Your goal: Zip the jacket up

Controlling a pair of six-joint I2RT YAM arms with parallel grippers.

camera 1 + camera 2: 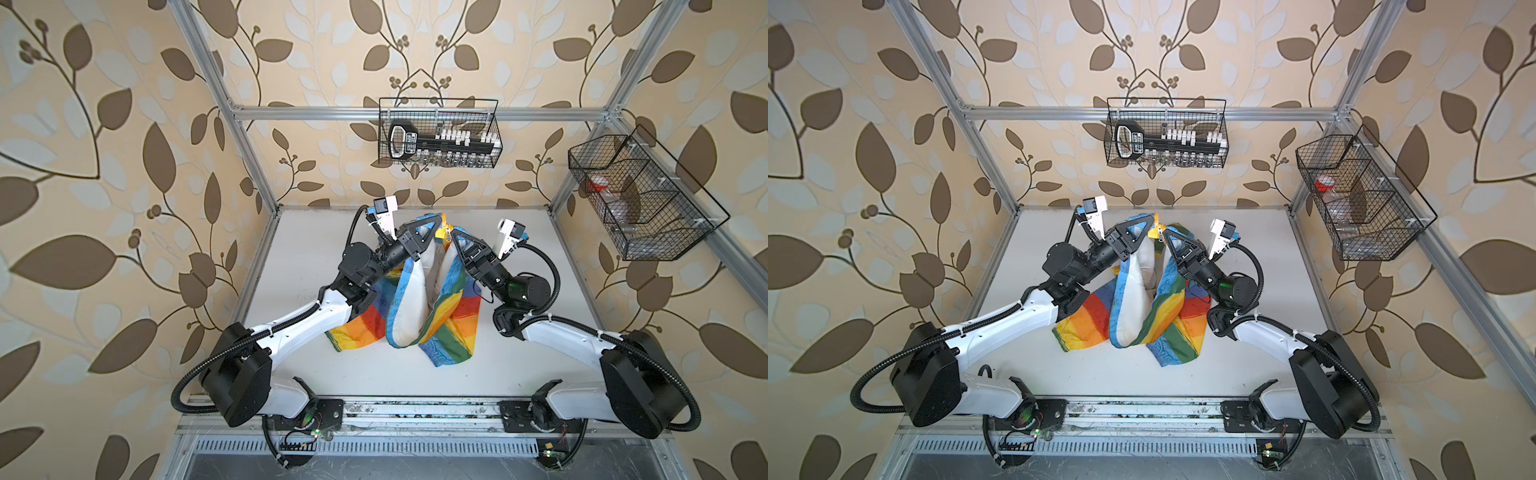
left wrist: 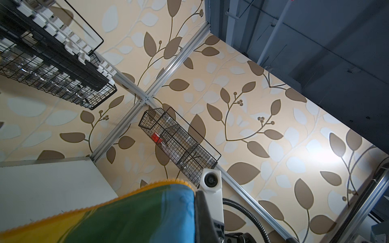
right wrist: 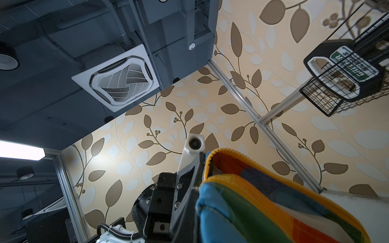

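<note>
Left jaws and right jaws, both closed tight on the jacket, hold its top edge aloft beside the zipper, its hem trailing on the bench. Light, limp and crinkly, it probably slips; the firmer zipper tape looks the safer hold.

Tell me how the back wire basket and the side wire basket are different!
The back basket hangs at the rear, the side basket on the right. The back basket holds a long black rack with white pieces; the side basket is split into compartments, one holding something red. Both are black wire.
</note>
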